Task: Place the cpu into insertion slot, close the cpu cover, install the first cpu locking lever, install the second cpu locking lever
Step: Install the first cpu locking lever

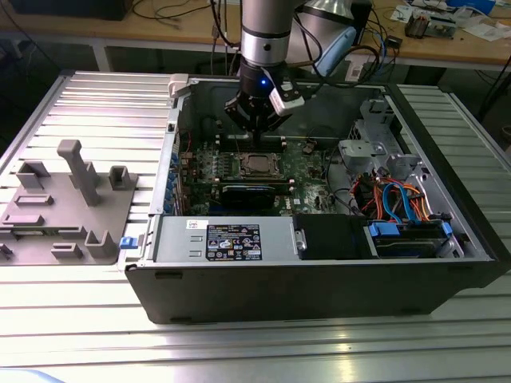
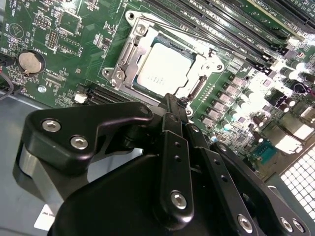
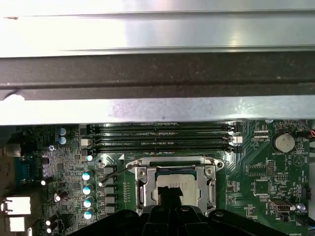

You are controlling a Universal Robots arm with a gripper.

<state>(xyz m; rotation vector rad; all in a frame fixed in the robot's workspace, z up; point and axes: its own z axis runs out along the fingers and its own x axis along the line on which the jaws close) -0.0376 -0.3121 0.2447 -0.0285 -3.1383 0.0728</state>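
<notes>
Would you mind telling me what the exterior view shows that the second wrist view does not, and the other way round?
Exterior view alone: the whole open computer case on the ribbed table, a grey fixture to that view's left, and the drive cables.

Second wrist view alone: the coin battery on the board, close up.

Shared: the gripper above the socket, and the cpu seated under the cpu cover.
</notes>
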